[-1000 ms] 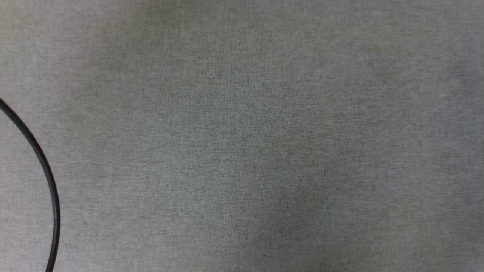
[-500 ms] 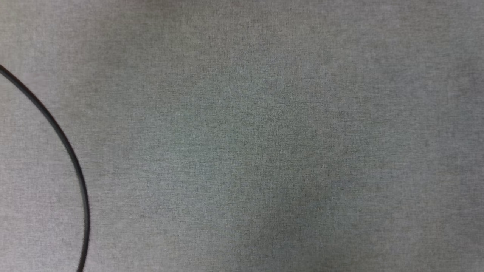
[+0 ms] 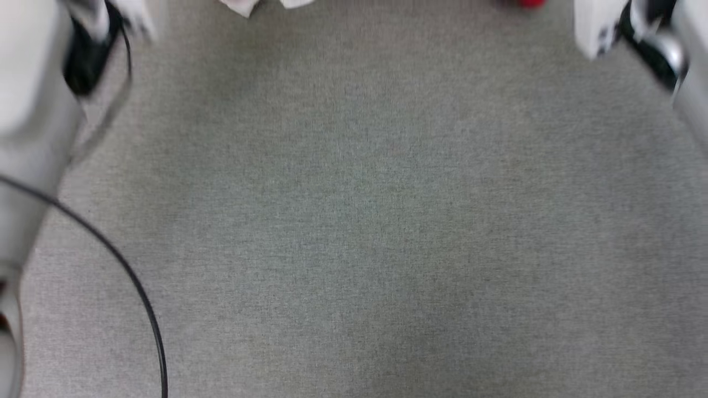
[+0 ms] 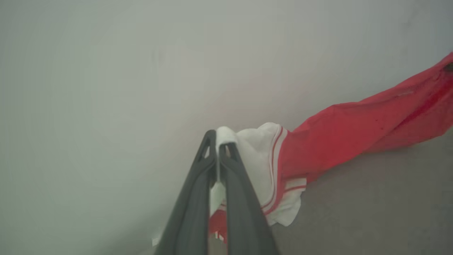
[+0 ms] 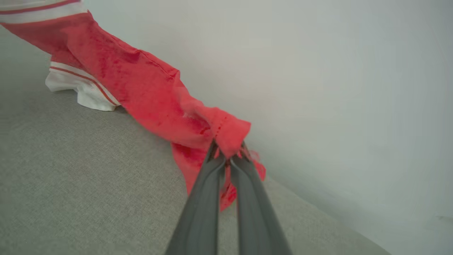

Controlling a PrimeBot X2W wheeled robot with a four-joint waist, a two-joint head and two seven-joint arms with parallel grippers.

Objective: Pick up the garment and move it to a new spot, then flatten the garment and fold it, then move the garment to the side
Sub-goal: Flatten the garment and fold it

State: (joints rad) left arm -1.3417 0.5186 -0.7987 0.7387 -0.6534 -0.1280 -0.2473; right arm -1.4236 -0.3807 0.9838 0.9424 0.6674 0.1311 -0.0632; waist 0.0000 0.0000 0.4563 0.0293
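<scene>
Left tool [image 4: 217, 141] is clamped on the white sleeve [image 4: 258, 152] of the red jersey [image 4: 354, 131]. Right tool [image 5: 228, 148] pinches a red edge, and the cloth is slung between them over the grey fabric surface [image 5: 88, 184]. Half a second ago the head view held just that surface and a black cable [image 3: 138, 293]. The arms have since come down, so pale forearms [image 3: 33, 110] and jersey scraps now show at its top. The carry looks under way, with flattening next.

Head view: garment [image 3: 241, 5] cut by top edge, white scraps at 12 o'clock, red sliver at 1 o'clock. Left arm [image 3: 27, 99], 9 o'clock, and right arm [image 3: 647, 38], 2 o'clock, blurred. Cable [image 3: 133, 282] leaves frame at 7 o'clock. Left wrist view: left gripper [image 4: 217, 140] covers part of the white sleeve [image 4: 262, 159]; red body exits at 3 o'clock.
</scene>
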